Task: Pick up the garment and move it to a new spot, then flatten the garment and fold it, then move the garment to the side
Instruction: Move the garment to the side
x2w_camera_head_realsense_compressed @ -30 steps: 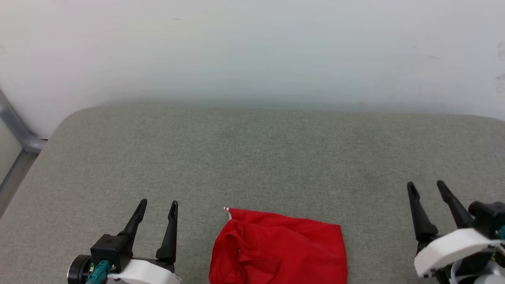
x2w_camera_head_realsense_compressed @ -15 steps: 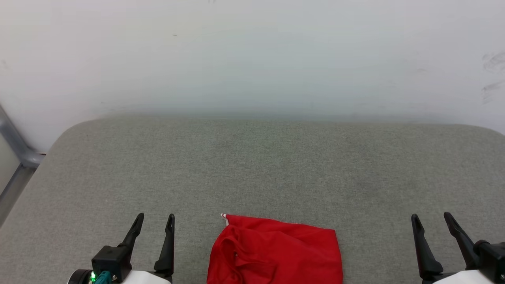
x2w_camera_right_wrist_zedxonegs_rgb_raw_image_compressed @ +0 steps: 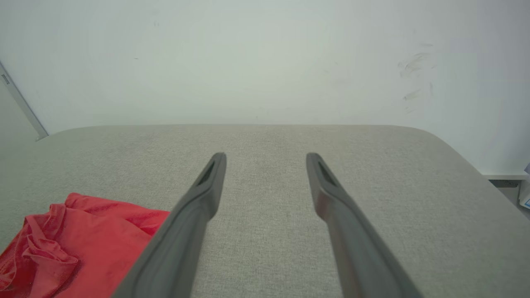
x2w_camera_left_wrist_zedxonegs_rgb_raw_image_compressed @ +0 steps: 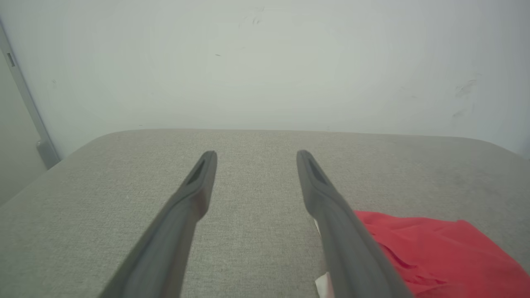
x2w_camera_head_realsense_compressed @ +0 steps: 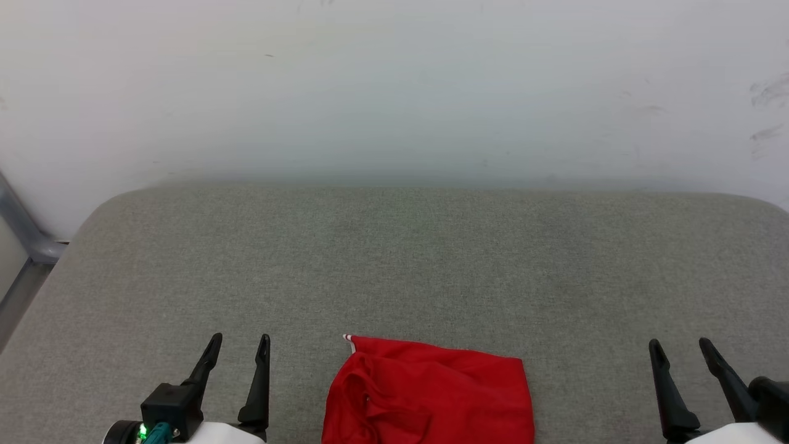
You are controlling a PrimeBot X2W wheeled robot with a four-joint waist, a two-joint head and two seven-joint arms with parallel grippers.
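Note:
The red garment (x2w_camera_head_realsense_compressed: 428, 394) lies folded into a compact rectangle at the near middle of the grey cushion, a bit of white-striped trim at its far left corner. Its lettering is hidden. To its left my left gripper (x2w_camera_head_realsense_compressed: 239, 340) stands open and empty, clear of the cloth. On the other side, well off to the right, my right gripper (x2w_camera_head_realsense_compressed: 683, 346) is open and empty too. In the left wrist view the garment (x2w_camera_left_wrist_zedxonegs_rgb_raw_image_compressed: 430, 248) lies beside the right finger (x2w_camera_left_wrist_zedxonegs_rgb_raw_image_compressed: 327, 203). The right wrist view has the garment (x2w_camera_right_wrist_zedxonegs_rgb_raw_image_compressed: 78, 244) at its lower left, left of the fingers (x2w_camera_right_wrist_zedxonegs_rgb_raw_image_compressed: 207, 186).
The grey padded surface (x2w_camera_head_realsense_compressed: 407, 265) stretches wide beyond the garment, up to a white wall (x2w_camera_head_realsense_compressed: 394, 86). A grey metal frame (x2w_camera_head_realsense_compressed: 21, 237) runs past the cushion's left edge. The cushion's right edge drops off toward the floor (x2w_camera_right_wrist_zedxonegs_rgb_raw_image_compressed: 503, 182).
The head camera tilted up, so the whole scene slid down the picture. My right gripper has drawn back toward the lower right corner. The garment and left gripper kept their places.

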